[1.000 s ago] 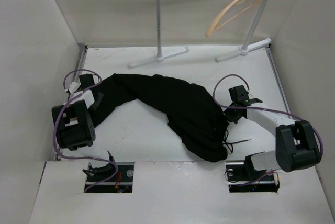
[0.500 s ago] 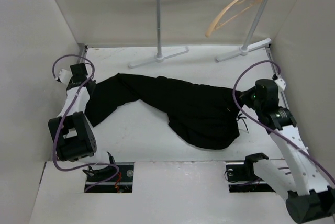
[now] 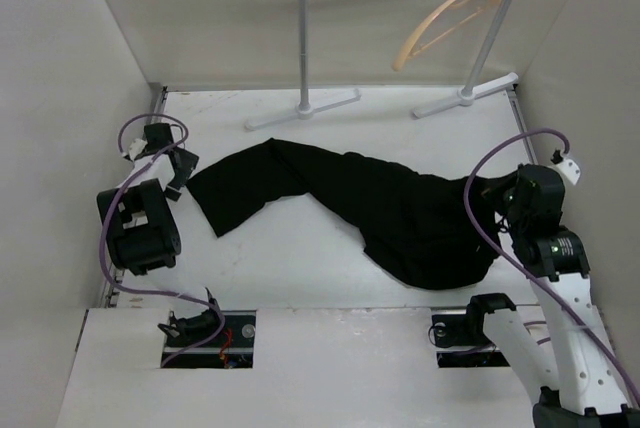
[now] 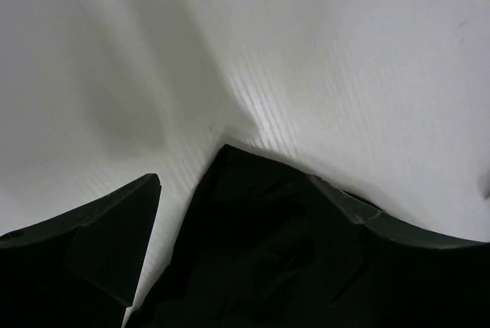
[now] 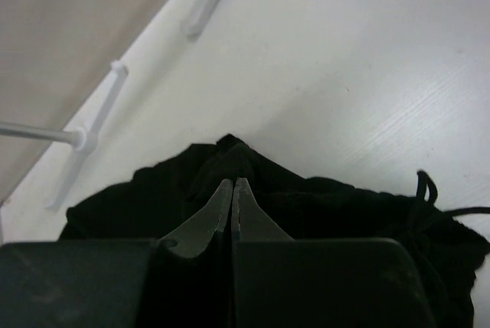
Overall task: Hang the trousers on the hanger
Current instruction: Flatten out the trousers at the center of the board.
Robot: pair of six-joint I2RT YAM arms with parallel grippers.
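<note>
White table point(image 3: 300, 258), trousers point(image 3: 400, 213) flat. Right gripper point(image 5: 232, 190) clamped on waist end; left gripper point(image 4: 233, 182) spread wide, leg end between fingers, ungripped. Step, likely: straightening. Next: lift toward hanger point(image 3: 445, 18), far right.

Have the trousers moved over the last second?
Yes. The trousers slid right: the bunched end, earlier short of the rail stand's right post, now lies past it.

a white rail stand point(image 3: 303, 38) sits at the far edge of the white table point(image 3: 280, 263).
</note>
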